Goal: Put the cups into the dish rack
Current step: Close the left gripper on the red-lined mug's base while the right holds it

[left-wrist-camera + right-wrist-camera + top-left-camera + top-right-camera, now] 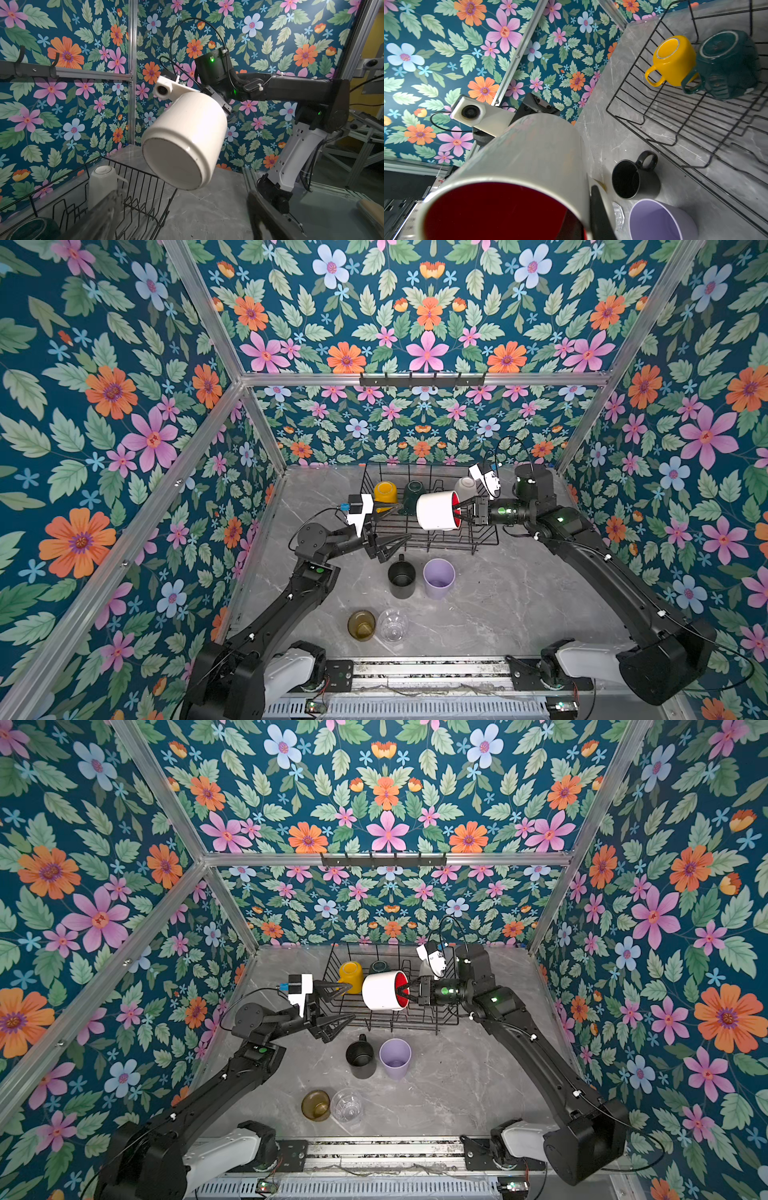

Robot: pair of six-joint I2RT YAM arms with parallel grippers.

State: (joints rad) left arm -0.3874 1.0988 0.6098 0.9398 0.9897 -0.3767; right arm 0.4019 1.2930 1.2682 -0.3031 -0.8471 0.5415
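My right gripper [462,511] is shut on the rim of a white mug [435,510] with a red inside [498,207]. It holds the mug on its side above the black wire dish rack [478,540]. One finger [600,212] lies outside the wall. Yellow [385,491], teal [412,494] and cream [465,486] mugs sit upside down in the rack. My left gripper [404,521] stands open and empty at the rack's front left corner. On the table in front stand a black mug [401,580], a lilac tumbler [438,577], an olive glass [361,625] and a clear glass [392,625].
A black hook rail [422,379] hangs on the back wall above the rack. Floral walls with aluminium posts close in the table on three sides. A metal rail [428,668] carrying both arm bases runs along the front edge.
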